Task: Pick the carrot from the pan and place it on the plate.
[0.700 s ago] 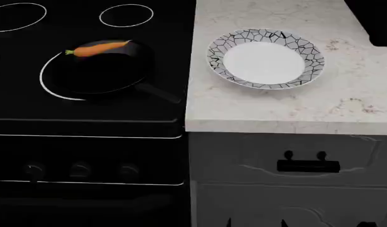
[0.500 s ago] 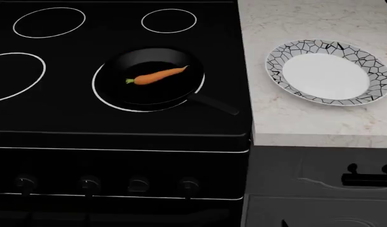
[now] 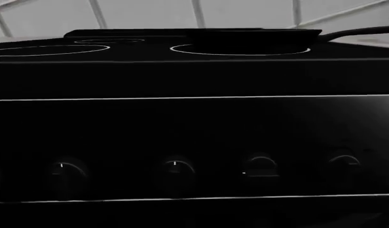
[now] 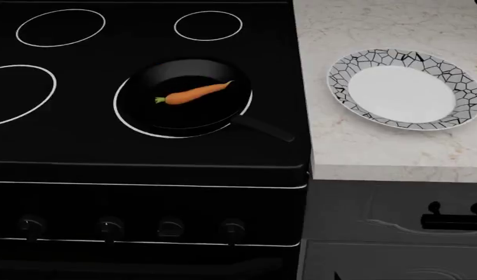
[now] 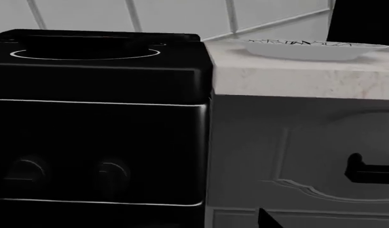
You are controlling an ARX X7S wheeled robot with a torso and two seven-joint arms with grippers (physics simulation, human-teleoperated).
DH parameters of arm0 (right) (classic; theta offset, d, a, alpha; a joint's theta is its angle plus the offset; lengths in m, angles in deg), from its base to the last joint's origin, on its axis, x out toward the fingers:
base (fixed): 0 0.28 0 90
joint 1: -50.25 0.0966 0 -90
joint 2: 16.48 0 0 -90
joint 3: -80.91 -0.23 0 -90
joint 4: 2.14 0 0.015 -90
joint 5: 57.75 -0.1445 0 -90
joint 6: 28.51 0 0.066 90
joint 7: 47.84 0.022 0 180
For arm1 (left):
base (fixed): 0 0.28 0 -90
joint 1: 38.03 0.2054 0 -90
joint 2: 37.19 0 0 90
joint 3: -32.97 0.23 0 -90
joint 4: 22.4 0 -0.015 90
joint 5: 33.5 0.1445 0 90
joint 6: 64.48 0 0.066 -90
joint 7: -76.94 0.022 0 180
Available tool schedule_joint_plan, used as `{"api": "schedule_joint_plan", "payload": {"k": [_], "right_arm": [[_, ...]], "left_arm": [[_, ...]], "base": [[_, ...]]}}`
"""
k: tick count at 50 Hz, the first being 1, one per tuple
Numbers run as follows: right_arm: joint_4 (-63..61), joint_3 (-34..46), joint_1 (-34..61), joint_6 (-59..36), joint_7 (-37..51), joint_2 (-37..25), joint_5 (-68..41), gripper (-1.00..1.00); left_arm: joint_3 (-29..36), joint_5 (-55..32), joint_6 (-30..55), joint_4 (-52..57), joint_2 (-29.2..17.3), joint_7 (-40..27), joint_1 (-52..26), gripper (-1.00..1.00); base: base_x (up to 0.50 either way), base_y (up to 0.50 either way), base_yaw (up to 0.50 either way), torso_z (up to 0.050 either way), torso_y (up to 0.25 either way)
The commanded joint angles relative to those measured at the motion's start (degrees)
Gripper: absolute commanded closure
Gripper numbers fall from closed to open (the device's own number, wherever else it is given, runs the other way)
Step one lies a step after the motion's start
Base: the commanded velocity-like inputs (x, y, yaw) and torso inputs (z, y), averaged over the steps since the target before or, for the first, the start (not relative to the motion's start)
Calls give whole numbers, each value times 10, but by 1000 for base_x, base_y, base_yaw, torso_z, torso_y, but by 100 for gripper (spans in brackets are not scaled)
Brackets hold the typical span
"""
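Head view, carrot (image 4: pixel 193 93) lying in pan (image 4: pixel 189 95) (plate (image 4: pixel 406 88) well apart), jaws unseen, state untellable

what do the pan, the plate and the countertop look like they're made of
The pan looks like black coated metal with a glossy finish, judging by the faint sheen on its rim.
The plate looks like glazed ceramic: smooth white centre, black crackle-line rim.
The countertop looks like polished light stone, speckled and veined; a laminate could look the same.

No text, label, brand, number or sign can be read in any of the three views.
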Motion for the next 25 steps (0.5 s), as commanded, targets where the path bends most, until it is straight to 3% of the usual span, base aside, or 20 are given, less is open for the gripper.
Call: {"api": "schedule_joint_plan", "payload": {"k": [1, 4, 6, 8, 10, 13, 14, 15, 18, 21, 22, 25], "right_arm": [[-22, -28, -20, -8, -28, 1, -5, -100], [-91, -38, -11, -51, -31, -10, -31, -100], [-192, -46, 8, -119, -38, -26, -56, -100], [-320, -61, 63, -225, -34, -51, -81, -100], [-422, -73, 142, -352, -9, -73, -86, -100], [-509, -154, 332, -606, 14, -75, -181, -100], [-517, -160, 353, -640, 16, -77, -189, -100], [-548, -184, 429, -726, 18, -76, -223, -100], [-576, -233, 560, -892, 23, -62, -270, -100], [-549, -247, 628, -916, 92, -79, -348, -100], [-514, -259, 651, -917, 144, -90, -422, -100], [-472, -257, 710, -916, 259, -123, -555, -100]], "left_arm": [[-17, 39, 53, 69, 0, 5, 13, -100], [-15, 51, 113, 137, -12, -2, 12, -100], [-36, 30, 204, 234, -19, 3, -1, -100], [-48, 38, 341, 372, -38, 9, -46, -100], [-51, 58, 417, 447, -61, 8, -89, -100], [-34, 82, 655, 577, -89, 41, -271, -100], [-32, 79, 713, 590, -92, 49, -302, -100], [-6, 88, 767, 607, -110, 48, -362, -100], [-15, 95, 857, 599, -109, 50, -456, -100], [-13, 87, 897, 595, -123, 68, -517, -100], [-22, 89, 920, 577, -117, 104, -566, -100], [-16, 135, 920, 566, -118, 136, -580, -100]], "base": [[0, 0, 0, 0, 0], [0, 0, 0, 0, 0], [0, 0, 0, 0, 0], [0, 0, 0, 0, 0], [0, 0, 0, 0, 0], [0, 0, 0, 0, 0], [0, 0, 0, 0, 0], [0, 0, 0, 0, 0], [0, 0, 0, 0, 0], [0, 0, 0, 0, 0], [0, 0, 0, 0, 0], [0, 0, 0, 0, 0]]}}
